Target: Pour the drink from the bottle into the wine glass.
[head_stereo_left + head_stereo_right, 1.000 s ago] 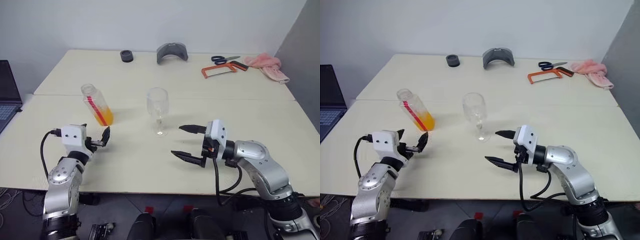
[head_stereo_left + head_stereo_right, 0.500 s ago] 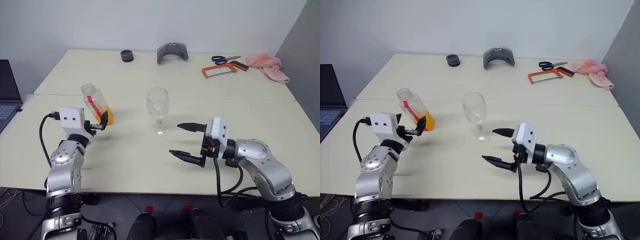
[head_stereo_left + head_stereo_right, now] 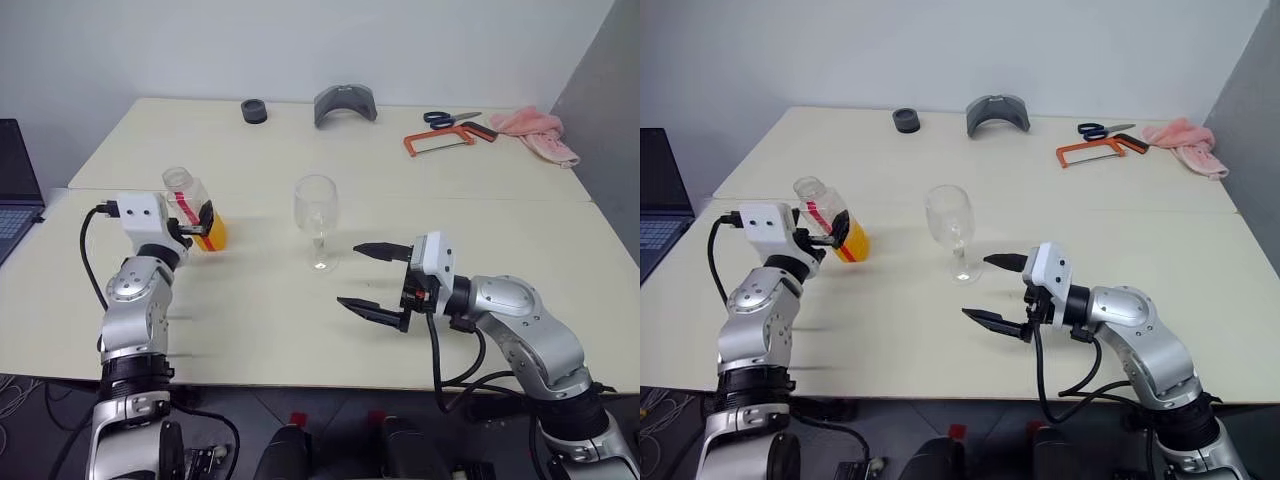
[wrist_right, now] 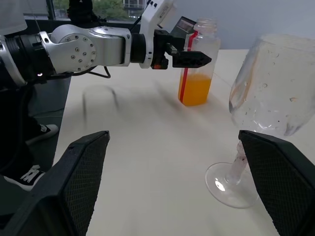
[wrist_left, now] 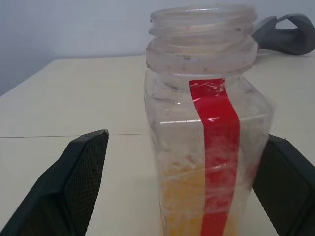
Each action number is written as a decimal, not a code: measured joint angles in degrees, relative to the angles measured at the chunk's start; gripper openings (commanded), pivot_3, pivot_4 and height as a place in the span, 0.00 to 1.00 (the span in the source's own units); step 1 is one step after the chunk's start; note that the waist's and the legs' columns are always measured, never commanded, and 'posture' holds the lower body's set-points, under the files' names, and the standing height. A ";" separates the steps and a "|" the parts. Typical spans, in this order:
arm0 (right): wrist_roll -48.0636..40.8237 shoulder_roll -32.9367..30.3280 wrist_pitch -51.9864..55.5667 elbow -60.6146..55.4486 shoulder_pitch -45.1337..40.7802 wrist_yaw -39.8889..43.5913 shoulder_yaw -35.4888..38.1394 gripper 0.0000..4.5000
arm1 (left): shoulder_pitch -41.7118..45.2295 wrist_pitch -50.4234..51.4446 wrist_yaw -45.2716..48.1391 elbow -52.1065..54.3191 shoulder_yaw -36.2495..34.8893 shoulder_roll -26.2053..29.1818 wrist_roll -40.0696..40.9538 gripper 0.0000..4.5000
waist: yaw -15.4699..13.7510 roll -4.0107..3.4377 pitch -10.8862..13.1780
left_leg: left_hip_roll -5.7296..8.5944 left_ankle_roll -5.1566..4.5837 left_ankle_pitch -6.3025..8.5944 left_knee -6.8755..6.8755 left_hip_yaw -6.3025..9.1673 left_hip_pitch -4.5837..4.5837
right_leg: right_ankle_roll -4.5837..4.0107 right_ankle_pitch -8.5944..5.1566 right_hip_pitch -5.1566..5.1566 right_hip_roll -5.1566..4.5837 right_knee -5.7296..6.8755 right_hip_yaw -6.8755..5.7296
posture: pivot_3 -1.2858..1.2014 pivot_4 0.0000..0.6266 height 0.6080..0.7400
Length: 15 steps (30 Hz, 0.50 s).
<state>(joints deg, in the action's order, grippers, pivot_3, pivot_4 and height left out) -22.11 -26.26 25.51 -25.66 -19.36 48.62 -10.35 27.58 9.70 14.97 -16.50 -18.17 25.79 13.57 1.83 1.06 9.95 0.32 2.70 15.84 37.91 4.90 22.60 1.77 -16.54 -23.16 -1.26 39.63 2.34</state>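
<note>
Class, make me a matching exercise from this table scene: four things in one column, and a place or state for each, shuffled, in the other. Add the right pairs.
Things:
1. bottle
2. wine glass
3. hacksaw
4. left gripper

Places or states:
A. empty, mid-table
B. open, fingers either side of the bottle
C. far side, beside the scissors
D. uncapped, orange drink in its lower part

Pairs: 1-D, 2-A, 3-C, 4-B

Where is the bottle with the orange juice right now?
The bottle stands on the table's left side, uncapped, between the open fingers of the left gripper. The wine glass stands to its right, near the middle.
</note>
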 measured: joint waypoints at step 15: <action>0.47 -0.71 0.21 -1.49 -0.16 -2.11 0.49 1.00 | 1.22 -2.79 4.25 -1.42 2.60 0.33 -0.31 0.38 | -0.02 0.05 0.02 | -0.03 0.04 -0.02 0.02 0.08 0.07 | 0.00 0.00 -0.02 -0.04 0.00 -0.03 | 0.52 0.24 1.00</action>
<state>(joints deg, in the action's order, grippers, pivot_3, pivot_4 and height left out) -21.65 -26.97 25.72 -27.15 -19.51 46.50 -9.86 28.80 6.91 19.21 -17.92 -15.57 26.12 13.26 1.81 1.11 9.97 0.29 2.74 15.82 37.93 4.98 22.67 1.77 -16.54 -23.18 -1.30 39.63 2.31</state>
